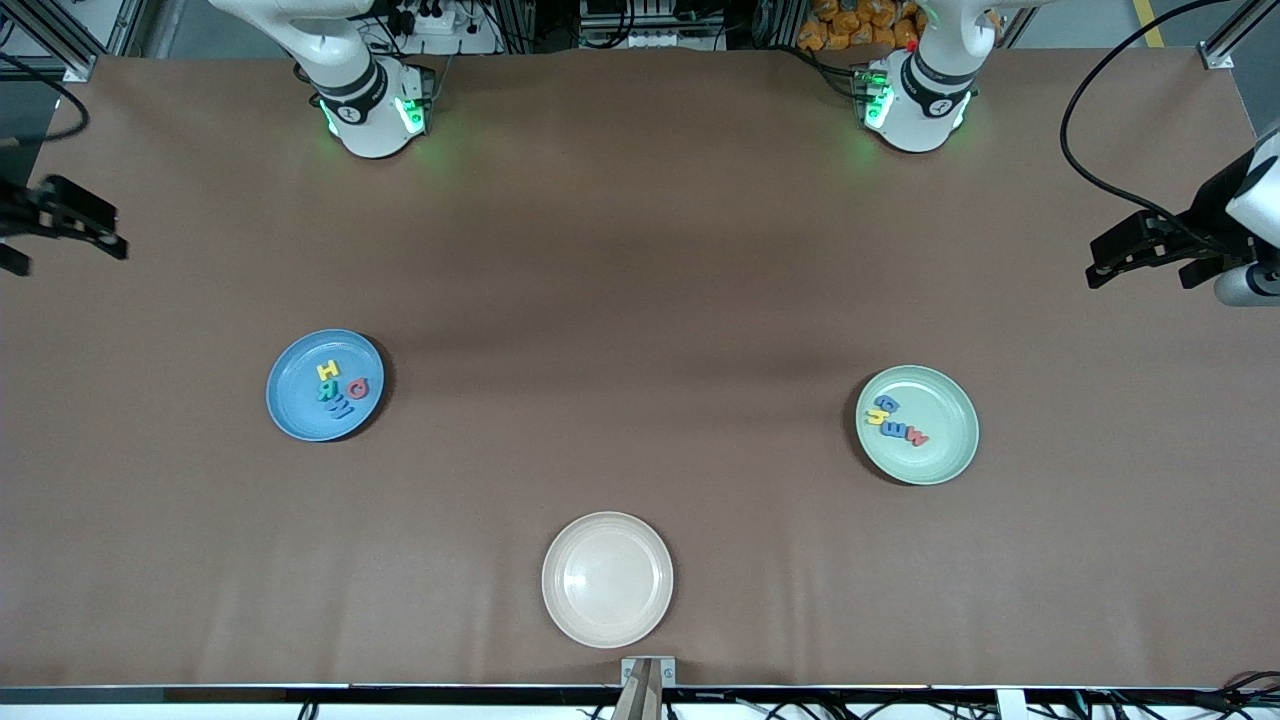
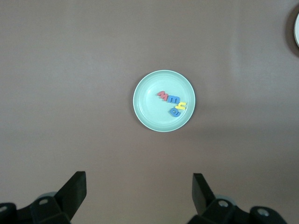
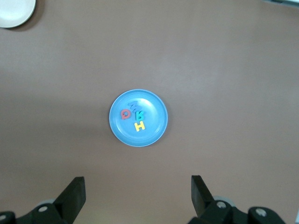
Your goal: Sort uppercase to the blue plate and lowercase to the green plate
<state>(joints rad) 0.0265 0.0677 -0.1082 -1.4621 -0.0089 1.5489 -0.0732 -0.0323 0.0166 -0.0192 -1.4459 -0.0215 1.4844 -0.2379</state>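
The blue plate is seen toward the right arm's end of the table, farther from the front camera than the beige plate. It is round and plain, with a shallow rim. Four uppercase letters are lying in it close together: the yellow H, the green R, the red Q and the blue W.

The green plate is placed toward the left arm's end of the table, also farther from the camera than the beige plate and well apart from it. It is pale mint and of the same form. The lowercase letters are gathered in it: a red letter, a yellow h, a blue rounded letter and a dark blue piece between them.

The left gripper is held high over the table, looking down on the green plate; its jaws are spread wide and nothing is grasped. The right gripper is held in the same way over the blue plate, released and empty.
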